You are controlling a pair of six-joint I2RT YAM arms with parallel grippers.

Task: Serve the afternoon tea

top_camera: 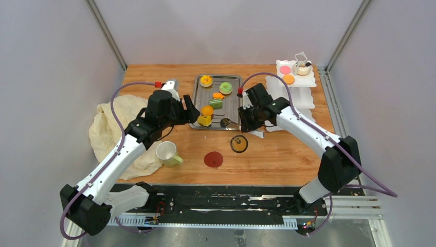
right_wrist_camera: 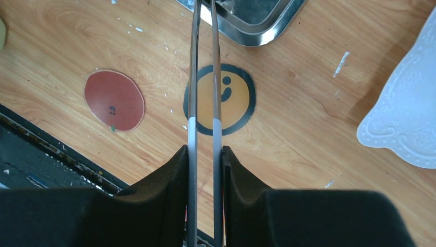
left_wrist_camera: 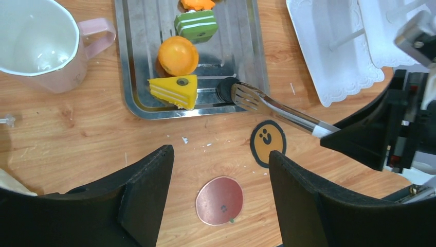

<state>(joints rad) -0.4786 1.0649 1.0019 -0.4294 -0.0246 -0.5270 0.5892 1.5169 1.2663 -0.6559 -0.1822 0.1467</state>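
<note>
The right gripper (right_wrist_camera: 204, 154) is clamped narrow on the handle end of the metal tongs (right_wrist_camera: 193, 77), with both steel arms pressed nearly together between its black fingers. The tongs run straight ahead from the fingers, over the round yellow smiley-face coaster (right_wrist_camera: 232, 100), to the near corner of the rectangular steel tray (left_wrist_camera: 134, 62). There their tips touch a small dark round pastry (left_wrist_camera: 224, 90); whether they pinch it I cannot tell. Left of this gripper lies the round red coaster (right_wrist_camera: 114, 100), and to its right is the scalloped edge of the white square-tiered stand (right_wrist_camera: 406, 118).

The left gripper (left_wrist_camera: 221, 160) hangs wide open above the wooden table (left_wrist_camera: 77, 139), with nothing between its fingers. The red coaster lies just below the gap, and the yellow one is ahead of its right finger. Ahead on the tray sit a yellow wedge cake (left_wrist_camera: 175, 91), an orange dome tart (left_wrist_camera: 178, 55) and a green layered square cake (left_wrist_camera: 196, 25); farther on is a green donut (top_camera: 225, 88). Ahead and to the left stands a pale pink-handled mug (left_wrist_camera: 38, 46), off the tray. A second pale mug (top_camera: 167, 153) sits at the edge of a cream cloth (top_camera: 110, 123) behind that hand. The stand's top tier holds a pink disc (top_camera: 285, 69) and an orange tart (top_camera: 289, 79)
</note>
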